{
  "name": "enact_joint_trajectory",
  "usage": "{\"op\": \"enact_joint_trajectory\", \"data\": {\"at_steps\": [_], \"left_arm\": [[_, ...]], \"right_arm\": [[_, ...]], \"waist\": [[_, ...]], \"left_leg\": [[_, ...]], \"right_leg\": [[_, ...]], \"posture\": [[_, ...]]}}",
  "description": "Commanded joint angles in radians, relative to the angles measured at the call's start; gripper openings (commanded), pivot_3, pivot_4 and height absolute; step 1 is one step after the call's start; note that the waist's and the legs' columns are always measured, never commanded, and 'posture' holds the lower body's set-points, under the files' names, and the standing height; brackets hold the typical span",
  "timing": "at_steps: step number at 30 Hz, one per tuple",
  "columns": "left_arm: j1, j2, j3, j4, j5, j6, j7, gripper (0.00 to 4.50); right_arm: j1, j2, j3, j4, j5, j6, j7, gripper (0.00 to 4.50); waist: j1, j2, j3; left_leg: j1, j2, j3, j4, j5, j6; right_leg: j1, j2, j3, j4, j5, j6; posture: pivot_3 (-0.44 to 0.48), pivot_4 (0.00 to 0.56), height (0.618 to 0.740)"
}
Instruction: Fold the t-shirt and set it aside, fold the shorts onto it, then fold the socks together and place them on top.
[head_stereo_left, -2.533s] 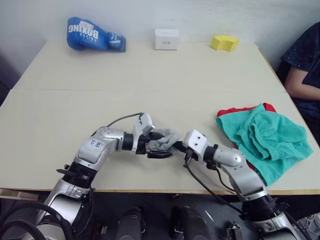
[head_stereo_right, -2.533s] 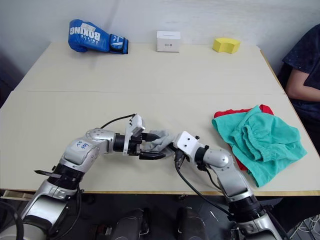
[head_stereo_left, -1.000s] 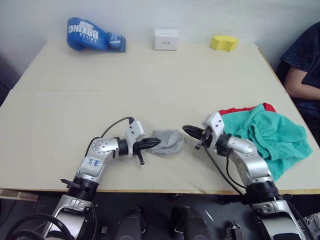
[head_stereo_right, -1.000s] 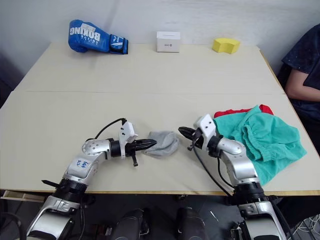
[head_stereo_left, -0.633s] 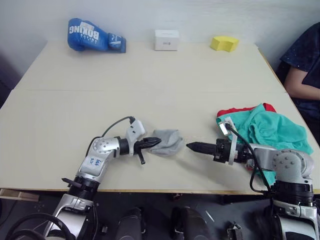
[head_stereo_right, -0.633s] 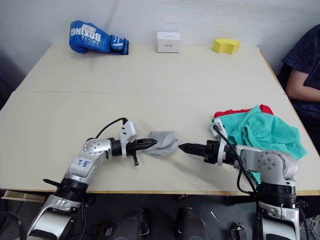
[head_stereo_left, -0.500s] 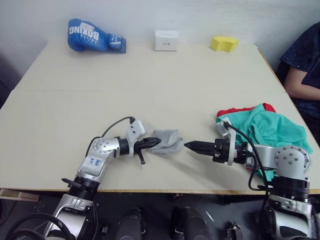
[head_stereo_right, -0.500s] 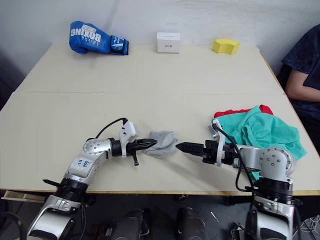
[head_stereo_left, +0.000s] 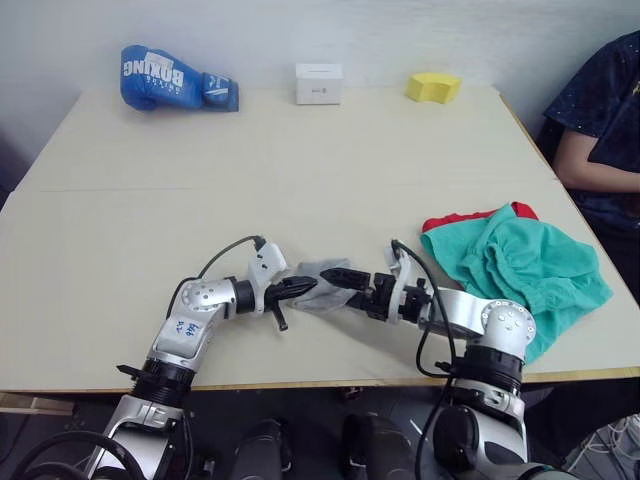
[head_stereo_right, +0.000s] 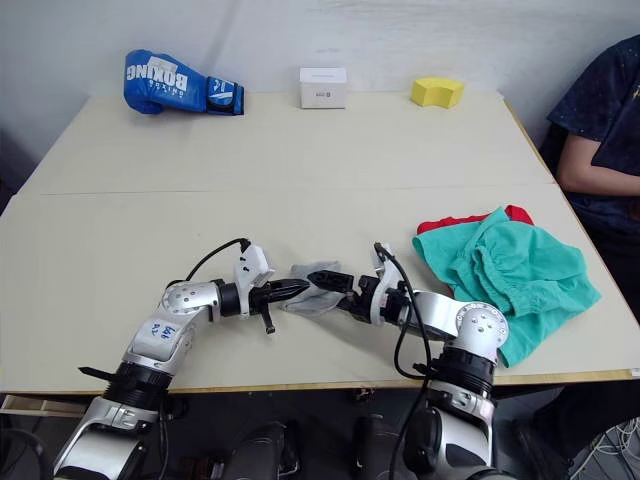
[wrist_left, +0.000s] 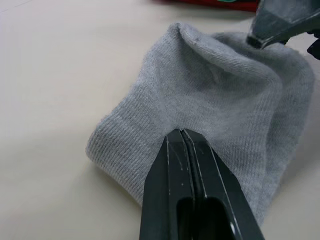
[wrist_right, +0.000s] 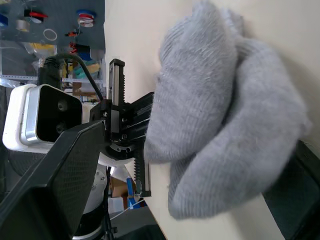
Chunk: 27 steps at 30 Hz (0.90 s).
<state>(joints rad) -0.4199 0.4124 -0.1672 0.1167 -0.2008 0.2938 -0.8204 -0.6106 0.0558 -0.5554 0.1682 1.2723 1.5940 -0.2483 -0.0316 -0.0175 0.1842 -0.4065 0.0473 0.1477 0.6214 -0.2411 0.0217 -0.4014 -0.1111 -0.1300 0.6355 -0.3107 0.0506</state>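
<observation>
- I have the socks (head_stereo_left: 322, 285), a grey bundle, lying on the table (head_stereo_left: 300, 170) near its front edge, between my 2 grippers.
- My left gripper (head_stereo_left: 302, 285) meets the bundle from the left; in its wrist view the fingers (wrist_left: 187, 165) are pressed together with no gap, their tips against the knit, and no fabric shows between them.
- My right gripper (head_stereo_right: 328, 281) comes in from the right with its jaws spread wide, 1 finger (wrist_right: 55, 165) on each side of the bundle.
- The shorts (head_stereo_left: 520, 270) sit crumpled at the right side of the table, on top of the t-shirt (head_stereo_left: 460, 218), whose red edge shows at their far side.
- Along the far edge I see a blue boxing glove (head_stereo_left: 170, 78), a white box (head_stereo_left: 318, 83) and a yellow block (head_stereo_left: 432, 87).
- A person's arm (head_stereo_left: 590, 165) rests by the right edge.
</observation>
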Motion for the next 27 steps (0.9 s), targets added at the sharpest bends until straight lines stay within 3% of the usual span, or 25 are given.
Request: {"op": "enact_joint_trajectory", "data": {"at_steps": [1, 9, 12, 16, 17, 21, 24, 27], "left_arm": [[0.033, 0.001, -0.03, 0.008, 0.033, 0.029, 0.01, 0.0], [0.051, 0.005, -0.028, -0.008, 0.03, 0.034, 0.02, 0.0], [0.055, 0.009, -0.022, -0.015, 0.02, 0.031, 0.01, 0.0], [0.047, 0.011, 0.027, -0.06, -0.034, 0.024, -0.012, 0.0], [0.042, 0.016, 0.05, -0.099, -0.075, 0.036, -0.034, 0.18], [0.032, 0.05, 0.111, -0.246, -0.179, 0.038, -0.103, 1.19], [0.025, 0.066, 0.156, -0.338, -0.286, 0.118, -0.125, 2.11], [0.01, 0.07, 0.18, -0.406, -0.357, 0.168, -0.122, 3.03]], "right_arm": [[-0.004, 0.037, 0.025, 0.047, 0.004, 0.02, -0.043, 3.87], [-0.032, 0.019, -0.011, 0.078, 0.006, -0.031, -0.075, 1.1], [0.0, 0.004, 0.0, 0.054, 0.006, -0.032, -0.058, 0.3], [0.06, -0.033, 0.006, -0.039, 0.059, -0.043, 0.003, 0.15], [0.075, -0.054, 0.005, -0.086, 0.111, -0.041, 0.028, 0.15], [0.137, -0.146, 0.018, -0.251, 0.32, -0.105, 0.08, 0.14], [0.188, -0.206, -0.002, -0.363, 0.464, -0.26, 0.095, 0.14], [0.281, -0.299, -0.071, -0.456, 0.5, -0.385, 0.153, 0.14]], "waist": [[0.0, 0.0, 0.0], [0.0, 0.0, 0.0], [0.001, 0.0, 0.0], [0.006, 0.0, 0.0], [0.007, 0.0, 0.0], [0.004, 0.001, 0.001], [0.0, 0.001, 0.001], [0.004, 0.001, 0.001]], "left_leg": [[0.0, 0.0, 0.0, 0.0, 0.0, 0.0], [-0.001, 0.0, 0.0, -0.001, 0.0, 0.0], [0.0, 0.0, 0.0, -0.001, 0.0, 0.0], [-0.001, 0.0, 0.0, -0.003, 0.0, 0.0], [-0.002, -0.001, 0.0, -0.005, 0.0, 0.0], [-0.019, -0.003, 0.0, -0.005, 0.006, 0.004], [-0.019, -0.003, 0.002, -0.005, 0.006, 0.003], [-0.018, -0.002, 0.001, -0.006, 0.006, 0.003]], "right_leg": [[0.0, 0.0, 0.0, 0.0, 0.0, 0.0], [-0.001, 0.0, 0.0, -0.002, 0.0, 0.0], [0.0, 0.0, 0.0, -0.002, 0.0, 0.0], [0.0, 0.0, 0.0, -0.006, 0.0, 0.001], [0.0, 0.0, 0.0, -0.008, 0.001, 0.002], [-0.015, -0.001, 0.0, -0.008, 0.002, 0.003], [-0.015, 0.0, 0.0, -0.009, 0.002, 0.004], [-0.014, 0.002, -0.001, -0.01, 0.001, 0.006]], "posture": [[0.0, 0.15, 0.74], [0.0, 0.15, 0.74], [0.0, 0.15, 0.74], [0.0, 0.15, 0.74], [0.0, 0.15, 0.74], [0.0, 0.15, 0.74], [0.0, 0.15, 0.74], [0.0, 0.15, 0.74]]}}
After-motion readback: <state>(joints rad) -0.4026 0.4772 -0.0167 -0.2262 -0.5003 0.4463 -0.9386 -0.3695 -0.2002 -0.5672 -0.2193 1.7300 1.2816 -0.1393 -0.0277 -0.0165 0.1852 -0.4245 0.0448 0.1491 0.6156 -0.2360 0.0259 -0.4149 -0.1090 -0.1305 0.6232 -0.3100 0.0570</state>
